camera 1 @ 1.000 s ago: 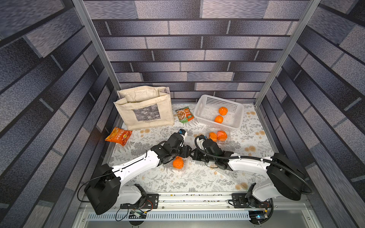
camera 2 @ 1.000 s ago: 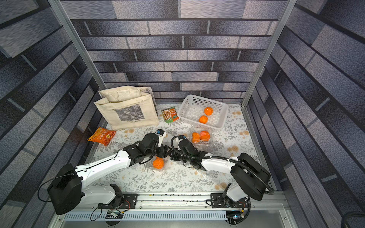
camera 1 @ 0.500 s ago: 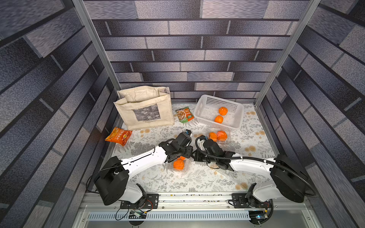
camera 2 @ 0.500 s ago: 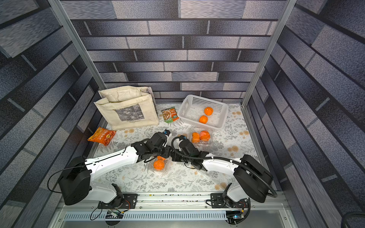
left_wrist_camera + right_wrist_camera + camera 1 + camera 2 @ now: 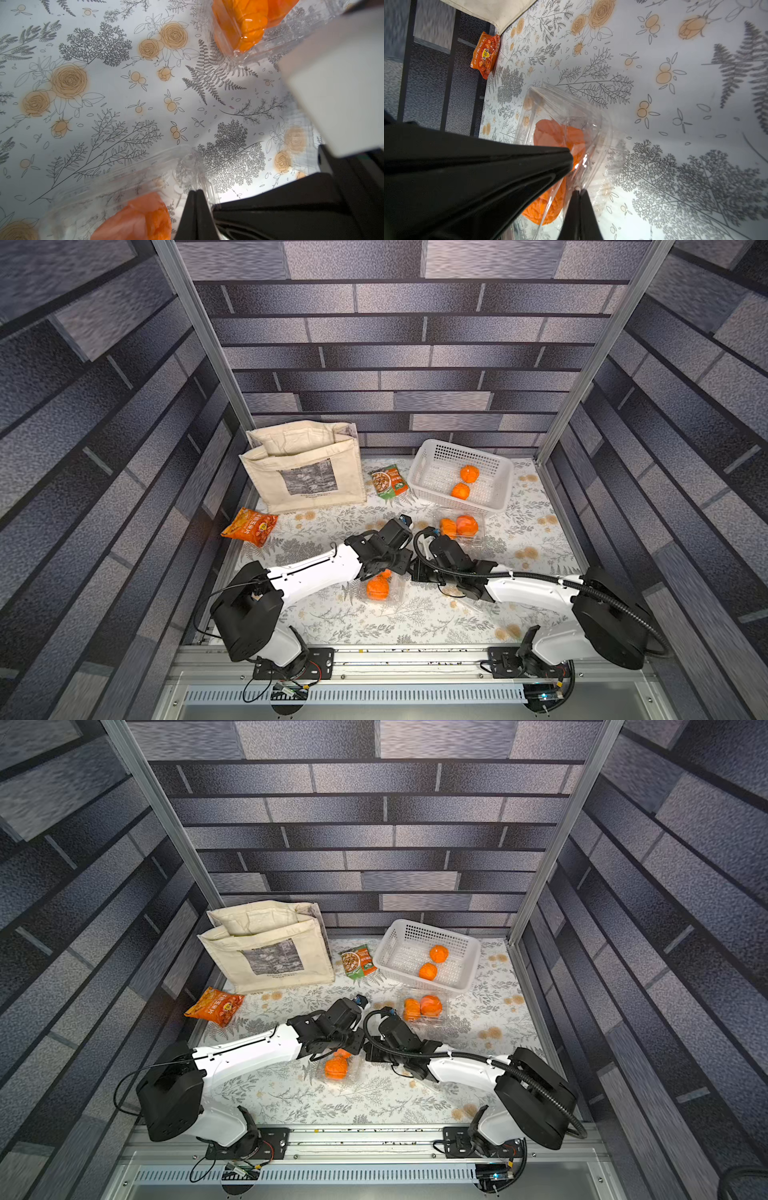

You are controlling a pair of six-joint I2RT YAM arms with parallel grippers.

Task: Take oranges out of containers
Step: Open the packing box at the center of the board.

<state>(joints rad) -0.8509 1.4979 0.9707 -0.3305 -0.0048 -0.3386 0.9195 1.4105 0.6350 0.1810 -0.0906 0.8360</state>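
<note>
Along the left edge of the table (image 5: 353, 628) lies an orange snack packet (image 5: 249, 526). Behind it, toward the back-left corner, a beige tote bag (image 5: 303, 472) stands upright.

Near the table's middle, closer to the front edge, sits the middle clamshell (image 5: 397, 593), a clear plastic box holding oranges (image 5: 377, 589). One fruit shows plainly in both top views, and another behind it is mostly hidden by the left arm. The left gripper (image 5: 196, 192) reaches this box from the left, and the left wrist view shows its jaws pressed together on a thin clear lip at the box's corner. The right gripper (image 5: 578, 190) meets the same box from the right, its jaws likewise pinched together on a clear plastic edge. I cannot tell whether that edge is lid or base.

Farther back, a green snack packet (image 5: 389, 482) lies flat between the tote bag and a white perforated basket (image 5: 465, 451). The basket sits toward the back-right corner with two basket oranges (image 5: 469, 473) loose inside. Just in front of it is the rear clamshell (image 5: 478, 537), which looks closed. It holds a side-by-side pair of oranges (image 5: 466, 525).
</note>
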